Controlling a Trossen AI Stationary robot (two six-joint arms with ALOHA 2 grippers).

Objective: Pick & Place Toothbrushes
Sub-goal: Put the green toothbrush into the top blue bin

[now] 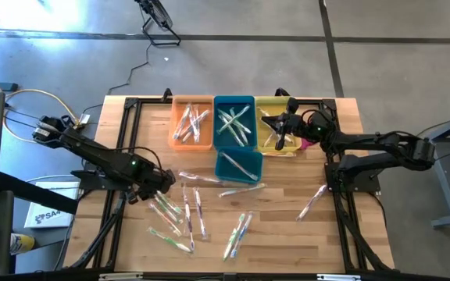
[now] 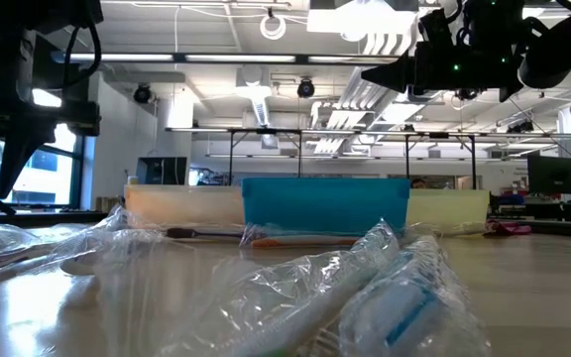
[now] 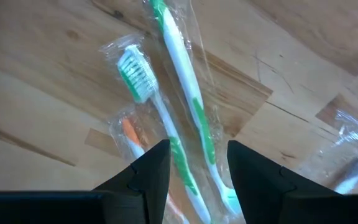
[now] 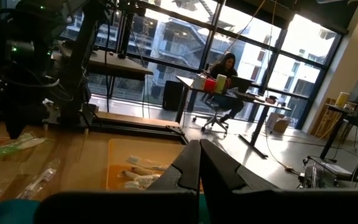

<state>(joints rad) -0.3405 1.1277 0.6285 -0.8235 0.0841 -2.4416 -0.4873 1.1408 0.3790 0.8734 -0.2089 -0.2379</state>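
Observation:
Wrapped toothbrushes [image 1: 186, 211] lie scattered flat on the wooden table; one [image 1: 312, 200] lies apart on the right. My left gripper [image 1: 161, 184] is open, low over the scattered ones. In the left wrist view its fingers [image 3: 151, 177] stand on either side of two green-and-white toothbrushes [image 3: 185, 93], beside an orange one [image 3: 129, 132]. My right gripper [image 1: 270, 122] is shut and empty, held above the yellow bin [image 1: 281, 148]. The right wrist view shows toothbrushes [image 4: 140, 177] lying in the orange bin.
An orange bin [image 1: 176, 139], a blue bin [image 1: 234, 102] and the yellow bin stand in a row at the table's far edge, each holding toothbrushes. A second blue bin [image 1: 226, 173] sits in front of them. A pink cloth [image 1: 308, 144] lies beside the yellow bin.

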